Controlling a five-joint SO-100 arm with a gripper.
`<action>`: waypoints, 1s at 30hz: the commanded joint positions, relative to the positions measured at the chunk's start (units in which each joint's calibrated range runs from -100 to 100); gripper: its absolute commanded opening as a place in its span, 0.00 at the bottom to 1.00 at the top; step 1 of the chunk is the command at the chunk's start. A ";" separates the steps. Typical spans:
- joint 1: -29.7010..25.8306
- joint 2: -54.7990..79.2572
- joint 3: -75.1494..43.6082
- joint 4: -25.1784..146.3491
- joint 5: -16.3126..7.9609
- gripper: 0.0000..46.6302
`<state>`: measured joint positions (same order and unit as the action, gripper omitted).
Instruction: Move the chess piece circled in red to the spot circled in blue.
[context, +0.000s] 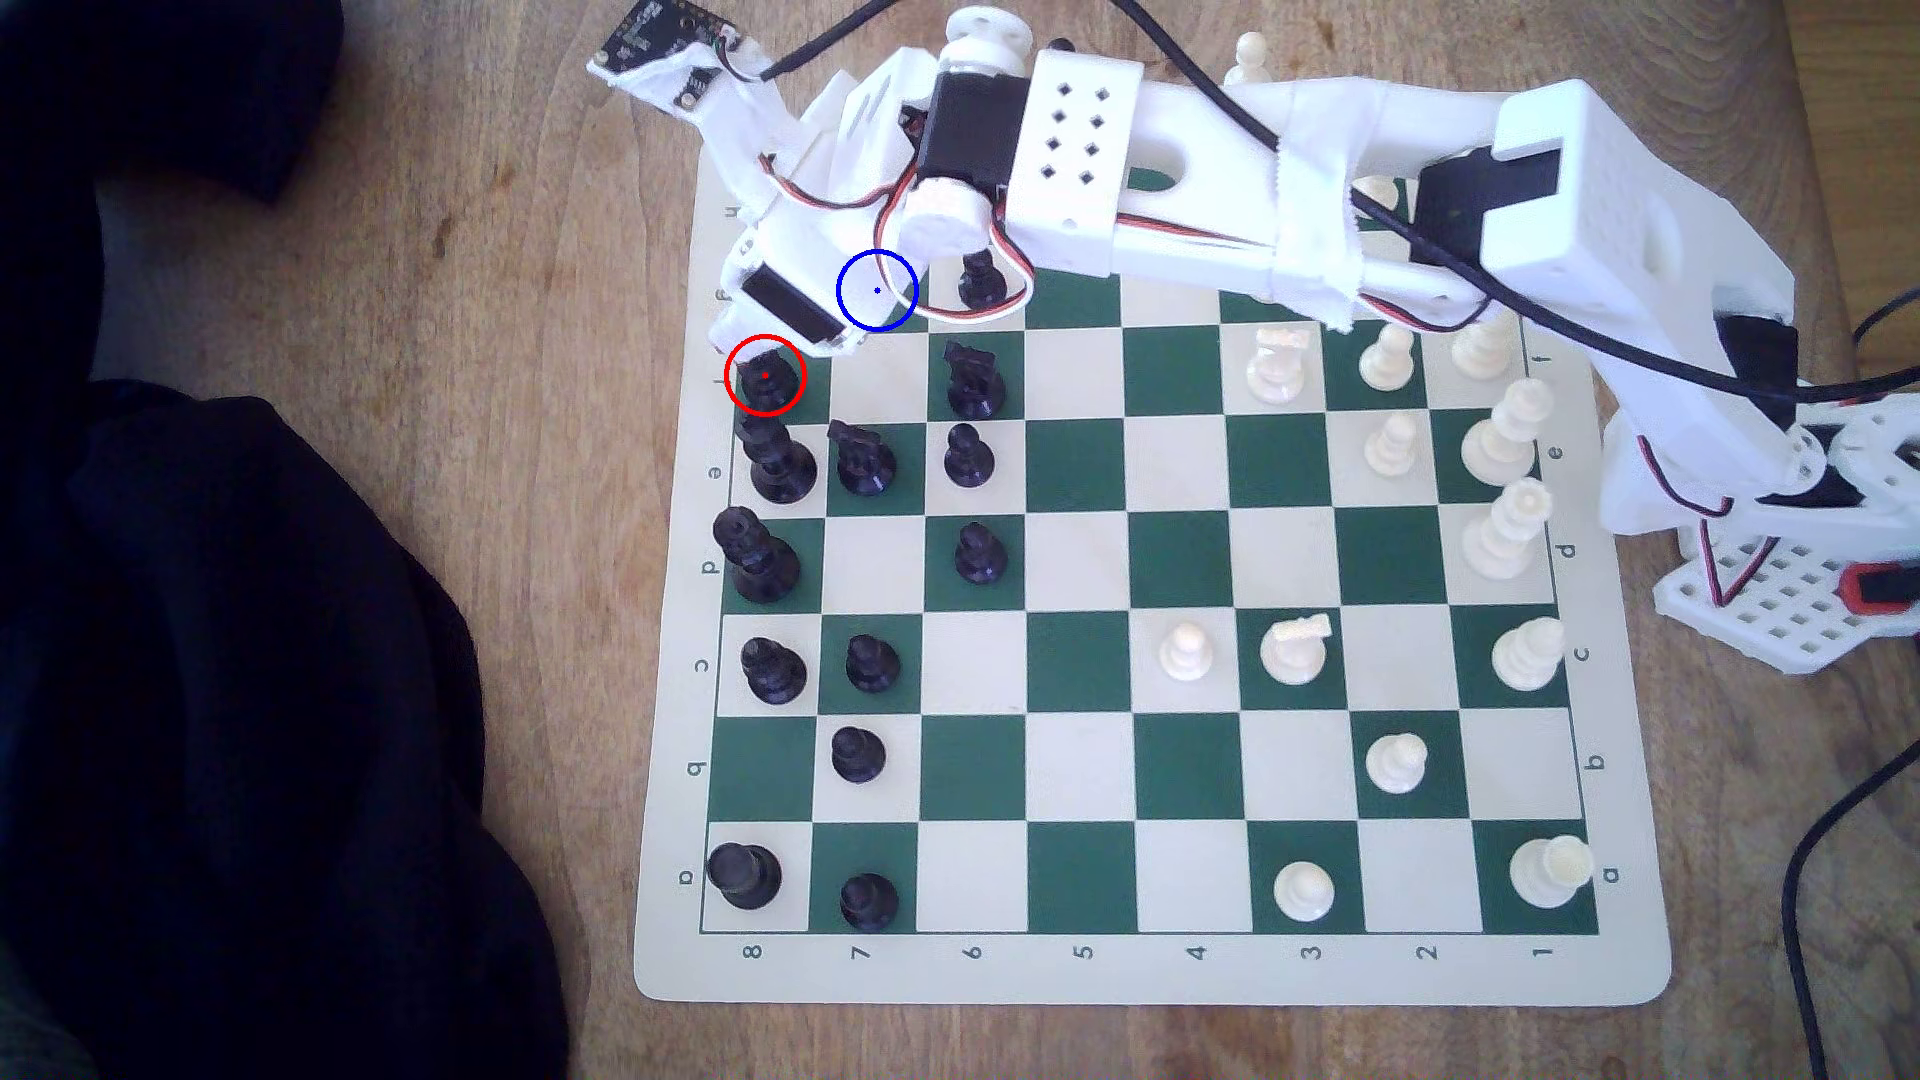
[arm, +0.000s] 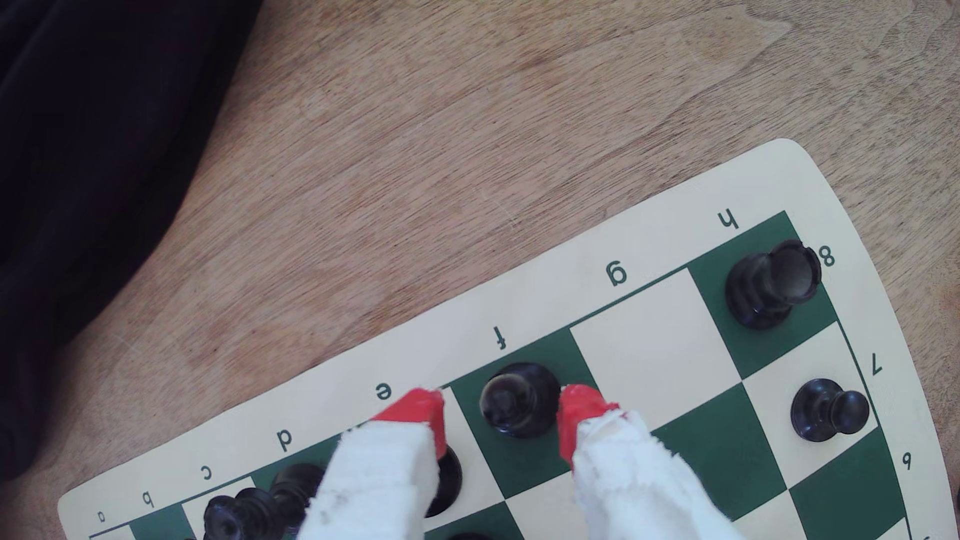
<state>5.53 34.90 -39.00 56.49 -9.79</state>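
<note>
One small, light, hard, likely slick plastic bishop (arm: 514, 400) stands on the f8 corner-row square one empty square from the rook (arm: 769, 283), between the gripper's (arm: 501, 415) spread red tips, best pinched low around its slim ringed body.

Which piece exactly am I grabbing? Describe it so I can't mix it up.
Find the chessboard edge with the black pieces, then the dark square marked f. The black bishop stands there between the open gripper tips, slimmer and round-tipped, unlike the flat-topped rook.
</note>
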 joint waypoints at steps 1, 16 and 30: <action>0.30 0.08 -8.24 0.18 -0.15 0.26; 0.30 5.59 -12.05 0.43 -0.39 0.27; -0.33 8.74 -15.31 0.92 -0.88 0.26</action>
<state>5.53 45.71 -47.94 57.29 -10.43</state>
